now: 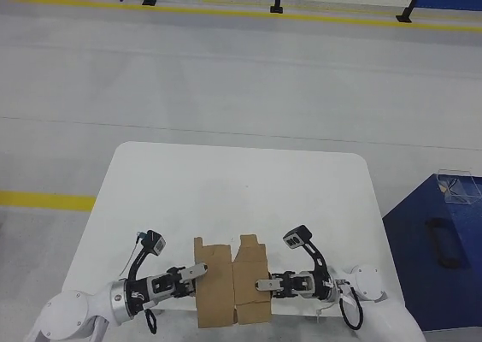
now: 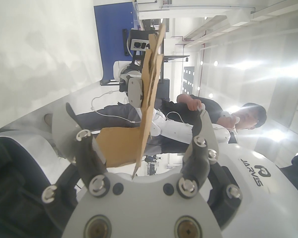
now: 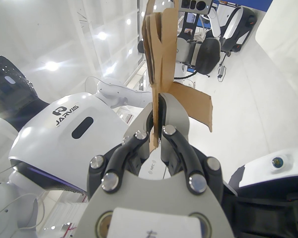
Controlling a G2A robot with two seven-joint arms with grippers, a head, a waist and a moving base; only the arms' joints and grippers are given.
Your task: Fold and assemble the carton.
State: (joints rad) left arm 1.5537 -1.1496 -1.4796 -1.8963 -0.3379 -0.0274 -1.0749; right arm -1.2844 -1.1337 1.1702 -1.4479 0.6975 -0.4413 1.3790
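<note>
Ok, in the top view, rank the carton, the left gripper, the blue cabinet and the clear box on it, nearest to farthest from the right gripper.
From the right gripper:
1. carton, clamped in it.
2. left gripper, at the carton's other edge.
3. blue cabinet, beside the table.
4. clear box, atop the cabinet's far end.

The carton (image 3: 164,50) is brown corrugated cardboard, matt, rough at its cut edges. The table (image 1: 241,179) is smooth and white with a dull sheen. The right gripper (image 3: 159,107) has pale matt finger plates (metal or plastic, hard to tell), glossy black links and bright metal screws.
</note>
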